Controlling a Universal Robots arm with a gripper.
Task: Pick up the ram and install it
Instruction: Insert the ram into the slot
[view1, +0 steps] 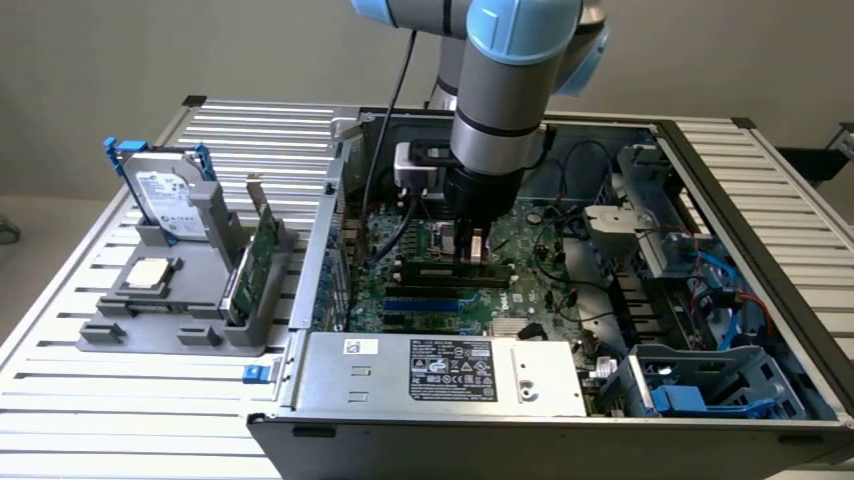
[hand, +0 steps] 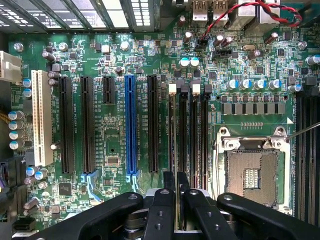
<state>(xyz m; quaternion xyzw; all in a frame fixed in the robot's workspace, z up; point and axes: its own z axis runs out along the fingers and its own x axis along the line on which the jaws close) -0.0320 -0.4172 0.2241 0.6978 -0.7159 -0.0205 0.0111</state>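
Judging from how things lie, the picking-up half looks done and the fitting half is under way. The arm (view1: 497, 100) reaches straight down into the open computer case (view1: 310, 290), and its claw (hand: 176, 182) is clenched on the ram (hand: 174, 135). In the wrist view the ram shows edge-on as a thin line running away from between the two inner fingers (hand: 161, 210). That line runs along the first of the black memory slots (hand: 183, 130), just beside the long black slot (hand: 152, 125) next to the blue slot (hand: 130, 125) and on the near side of the bare processor socket (hand: 252, 175). So the stick is lined up with its slot on the motherboard (hand: 112, 130). Whether it is pressed fully home I cannot tell, as its lower edge is hidden from this angle. The white latch (hand: 172, 89) at the far end of that slot looks much like its neighbour (hand: 195, 89) (no clear sign that it has snapped shut). What seems left is the final seating and letting go. On the exterior view's left, well apart from the case, a grey stand (view1: 147, 335) holds a hard drive (view1: 167, 200) and a larger green card (view1: 260, 265), both untouched.
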